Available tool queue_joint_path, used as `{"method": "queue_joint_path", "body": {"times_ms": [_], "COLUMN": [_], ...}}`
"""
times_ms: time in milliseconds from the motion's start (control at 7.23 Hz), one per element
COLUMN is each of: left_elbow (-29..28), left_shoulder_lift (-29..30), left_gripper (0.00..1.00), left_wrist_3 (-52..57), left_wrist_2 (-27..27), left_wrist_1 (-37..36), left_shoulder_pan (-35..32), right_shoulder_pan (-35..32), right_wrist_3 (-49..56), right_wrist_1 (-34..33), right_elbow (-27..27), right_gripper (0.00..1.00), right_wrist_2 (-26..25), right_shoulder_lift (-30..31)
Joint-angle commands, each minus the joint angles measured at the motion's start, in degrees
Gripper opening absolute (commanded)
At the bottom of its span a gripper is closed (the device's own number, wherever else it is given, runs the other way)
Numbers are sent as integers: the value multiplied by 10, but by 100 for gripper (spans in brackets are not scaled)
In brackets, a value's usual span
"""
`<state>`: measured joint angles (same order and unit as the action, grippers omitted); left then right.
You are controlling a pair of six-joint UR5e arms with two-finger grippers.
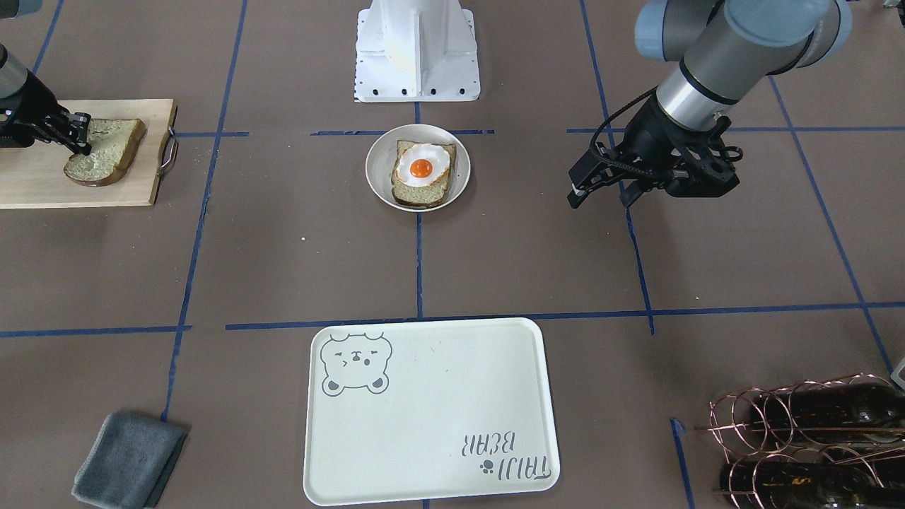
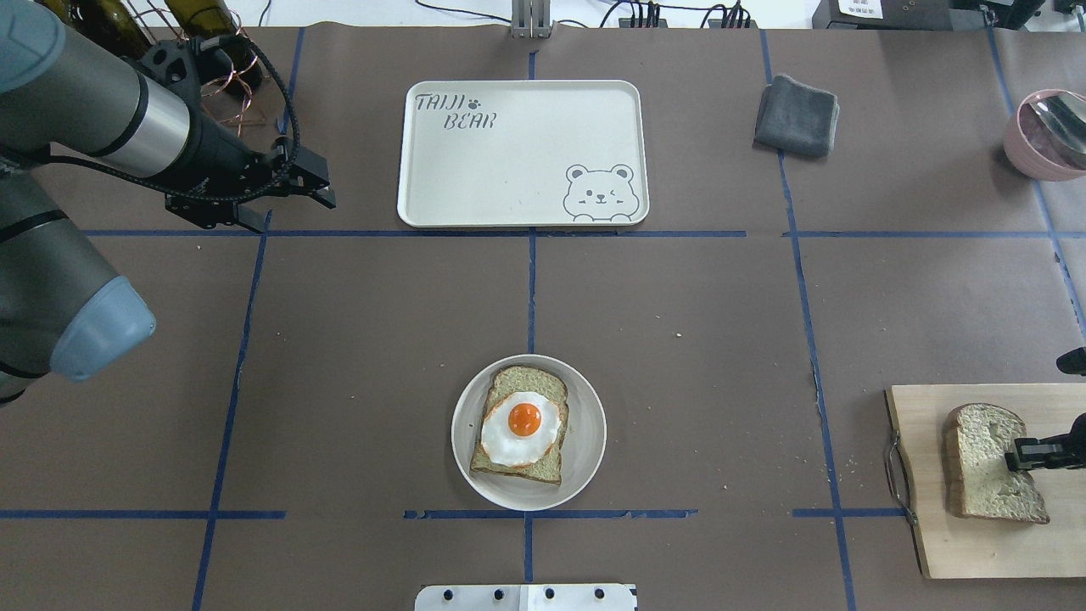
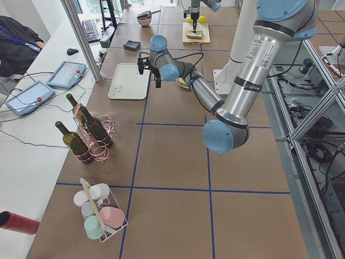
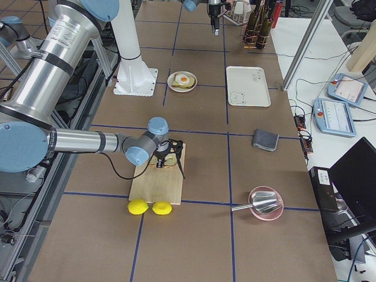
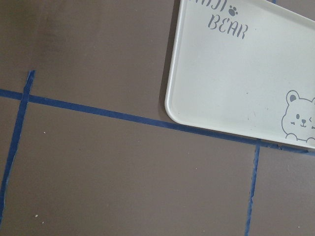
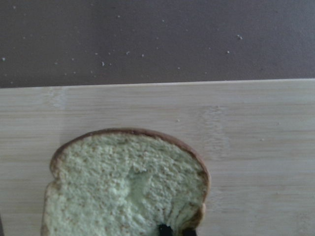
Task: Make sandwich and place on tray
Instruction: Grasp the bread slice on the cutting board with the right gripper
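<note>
One bread slice lies on the wooden cutting board at the right. My right gripper is shut on that slice's edge; the right wrist view shows the crumb dented at the fingertips. The second slice sits on a round white plate with the fried egg on top. The cream bear tray is bare at the far middle. My left gripper hovers open and holds nothing, left of the tray.
A grey folded cloth lies right of the tray. A copper rack of wine bottles stands behind my left gripper. A pink bowl with a metal scoop is at the far right. Two lemons lie beside the cutting board.
</note>
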<state>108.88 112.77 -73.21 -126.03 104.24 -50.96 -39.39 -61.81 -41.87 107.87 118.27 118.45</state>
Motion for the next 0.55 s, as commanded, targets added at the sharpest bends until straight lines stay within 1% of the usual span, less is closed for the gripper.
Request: {"method": "queue_joint_path", "body": {"times_ms": [0,277,415], "left_elbow": [-1,-1,-1], "left_shoulder_lift": [0,0,0], "left_gripper": [100,100,100], "left_wrist_3": [0,0,0], "left_wrist_2": [1,1,1], "left_wrist_1": [-1,0,-1], "left_shoulder_pan": [0,0,0], "right_shoulder_pan": [-4,-21,-38], "right_wrist_3": [-1,-1,-2], "right_wrist_1": [0,0,1], "right_elbow": [30,72,89], "right_gripper": [0,0,0], "right_wrist_2": [0,4,37], "right_shoulder_lift": [0,0,-12]}}
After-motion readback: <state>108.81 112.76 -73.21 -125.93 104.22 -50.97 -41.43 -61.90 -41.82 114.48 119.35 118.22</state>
